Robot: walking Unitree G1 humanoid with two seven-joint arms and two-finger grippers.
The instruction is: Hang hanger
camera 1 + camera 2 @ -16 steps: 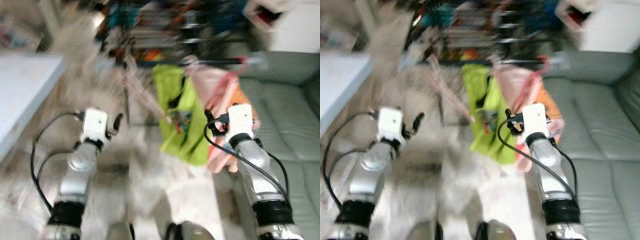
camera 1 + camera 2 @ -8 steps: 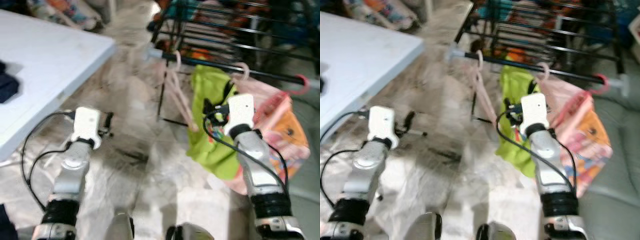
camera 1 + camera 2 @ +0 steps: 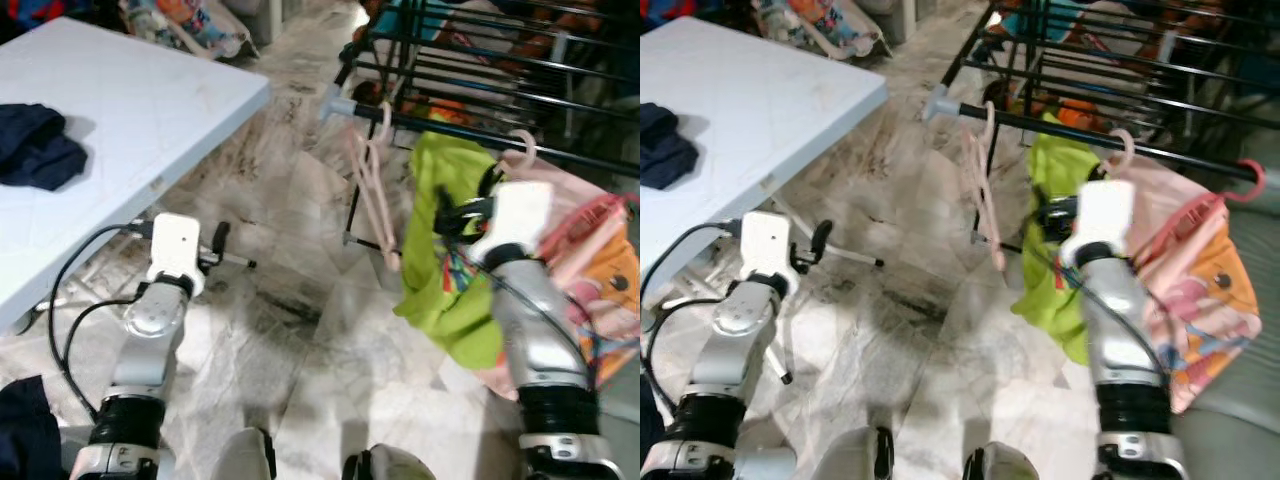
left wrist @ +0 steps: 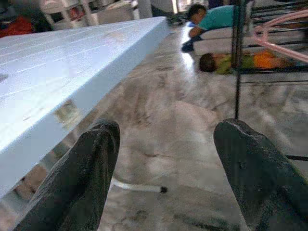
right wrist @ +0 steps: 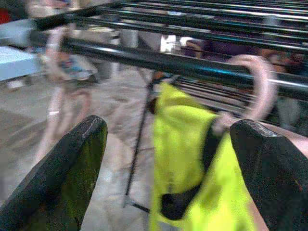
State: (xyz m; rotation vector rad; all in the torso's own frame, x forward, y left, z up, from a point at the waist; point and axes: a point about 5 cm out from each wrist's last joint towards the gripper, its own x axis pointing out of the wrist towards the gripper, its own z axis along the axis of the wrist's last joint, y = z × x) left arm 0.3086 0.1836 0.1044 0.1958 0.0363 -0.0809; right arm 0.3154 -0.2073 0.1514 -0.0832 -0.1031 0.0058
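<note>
An empty pink hanger (image 3: 372, 185) hangs by its hook from the black rail (image 3: 450, 127) of a drying rack, near the rail's left end. Beside it on the same rail hang a lime green garment (image 3: 440, 250) and a pink and orange garment (image 3: 1200, 280), each on a pink hanger. My right gripper (image 5: 168, 168) is open with nothing in it, held up just in front of the green garment and below the rail. My left gripper (image 4: 166, 163) is open too, low over the marble floor beside the white table (image 3: 130, 110).
A dark navy cloth (image 3: 35, 145) lies on the white table at the left. The table's thin legs (image 3: 830, 250) stand close to my left arm. More rack bars (image 3: 1120, 70) and clothes lie behind the rail. A grey sofa (image 3: 1240, 420) is at the lower right.
The whole view has swung left and sharpened, bringing more of the white table and the navy cloth into sight. Both arms keep much the same raised pose, grippers still open.
</note>
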